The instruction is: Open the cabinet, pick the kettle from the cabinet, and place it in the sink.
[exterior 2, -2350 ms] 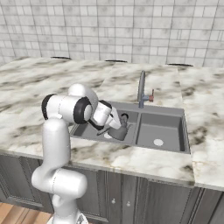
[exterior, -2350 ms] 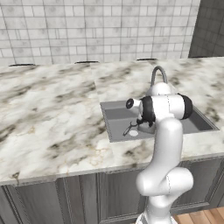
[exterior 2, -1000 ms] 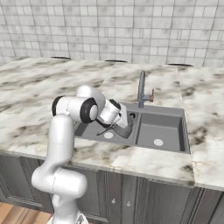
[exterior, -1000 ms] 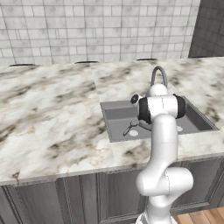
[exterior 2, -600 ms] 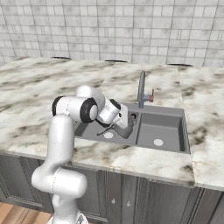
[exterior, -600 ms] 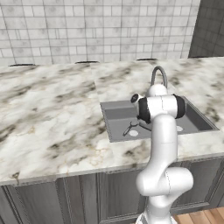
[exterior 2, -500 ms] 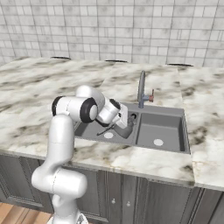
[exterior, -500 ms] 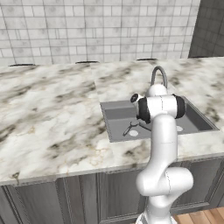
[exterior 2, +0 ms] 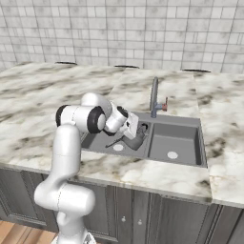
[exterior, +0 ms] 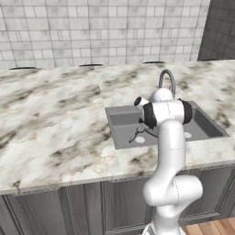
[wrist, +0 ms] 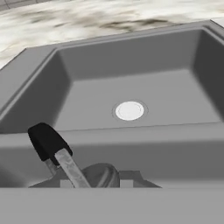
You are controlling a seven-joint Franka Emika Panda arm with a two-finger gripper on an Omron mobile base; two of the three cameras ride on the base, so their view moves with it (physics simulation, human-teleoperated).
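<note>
The dark grey kettle rests on the floor of the left basin of the sink, against the divider. In the hand view its rounded lid is right below the camera, and its thin handle with a black grip slants up to the left. My gripper hovers just above the kettle, open, with nothing between its fingers. From the left base view the arm hides most of the kettle, leaving its thin handle visible in the sink. The wall cabinet is out of view.
The gooseneck faucet stands behind the basins, close to my hand. The right basin's drain lies beyond the divider. Marble counter surrounds the sink, with a tiled wall behind. Grey cabinet doors run below.
Since 2.4 s ago the hand has lifted a little and shifted toward the faucet, while the kettle stayed on the basin floor. Over the last second the hand has shifted slightly.
</note>
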